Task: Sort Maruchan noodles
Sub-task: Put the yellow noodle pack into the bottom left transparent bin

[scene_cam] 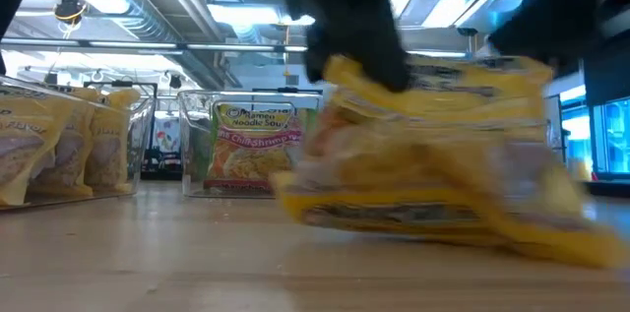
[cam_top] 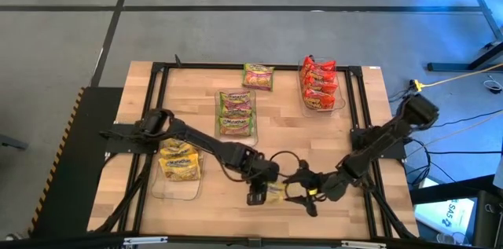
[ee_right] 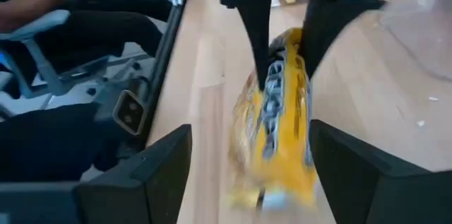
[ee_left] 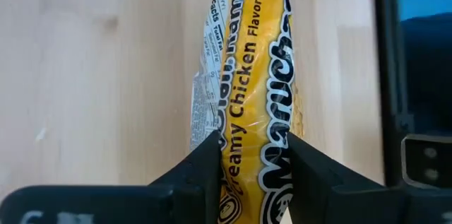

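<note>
A yellow Maruchan noodles packet, marked Creamy Chicken Flavor, is near the table's front edge, between my two grippers. My left gripper is shut on it. My right gripper stands open just right of it. Its fingers are on either side of the packet's other end, with gaps showing. Other yellow packets stand in a clear bin at the left. Green ones fill the middle bin and red ones the far right bin. One green packet lies at the far edge. My left gripper pinches the yellow packet between its two fingers, one on each broad face, at the packet's left end. The fingers slant down from above and from the table's left. The packet stands on edge and tilted; whether its lower edge touches the table I cannot tell.
A black metal frame runs round the work area. The three clear bins stand toward the left, the middle and the far right. Bare wood lies along the front edge and at the right. A person sits beyond the table's edge.
</note>
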Robot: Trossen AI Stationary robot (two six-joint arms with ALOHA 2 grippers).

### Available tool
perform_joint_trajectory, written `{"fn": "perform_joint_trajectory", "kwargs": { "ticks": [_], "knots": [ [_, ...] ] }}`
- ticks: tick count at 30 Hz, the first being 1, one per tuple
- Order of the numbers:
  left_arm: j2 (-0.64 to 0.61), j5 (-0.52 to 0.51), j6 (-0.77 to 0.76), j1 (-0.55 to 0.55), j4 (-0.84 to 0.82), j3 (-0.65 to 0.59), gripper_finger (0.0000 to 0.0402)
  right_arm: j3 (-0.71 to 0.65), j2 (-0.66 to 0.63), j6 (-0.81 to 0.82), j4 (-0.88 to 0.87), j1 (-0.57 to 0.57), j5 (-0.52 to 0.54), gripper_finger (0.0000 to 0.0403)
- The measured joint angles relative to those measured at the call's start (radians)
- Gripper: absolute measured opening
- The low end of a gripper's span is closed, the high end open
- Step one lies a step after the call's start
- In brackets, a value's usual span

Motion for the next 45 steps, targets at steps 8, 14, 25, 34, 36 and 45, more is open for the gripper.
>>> {"fn": "perform_joint_trajectory", "kwargs": {
  "ticks": [8, 14, 25, 34, 36, 45],
  "knots": [
    [-0.048, -0.088, -0.075, -0.113, -0.079, 0.000, 0.0108, -0.001, -0.139, 0.027, -0.155, 0.072, 0.118, 0.0257],
    [-0.145, -0.209, -0.112, -0.192, -0.175, 0.000, 0.0108, -0.001, -0.141, 0.061, -0.160, 0.074, 0.149, 0.0257],
    [-0.359, -0.505, -0.444, -0.428, -0.538, 0.001, 0.0109, -0.002, -0.141, 0.097, -0.162, 0.068, 0.150, 0.0257],
    [-0.486, -0.670, -0.929, -0.689, -0.899, 0.002, 0.0110, -0.002, -0.137, 0.143, -0.157, 0.066, 0.150, 0.0257],
    [-0.486, -0.683, -1.026, -0.745, -0.955, 0.000, 0.0110, -0.002, -0.137, 0.154, -0.157, 0.060, 0.157, 0.0257],
    [-0.521, -0.686, -1.297, -0.863, -0.953, -0.215, 0.0111, -0.002, -0.137, 0.156, -0.163, 0.025, 0.129, 0.0257]
  ]
}}
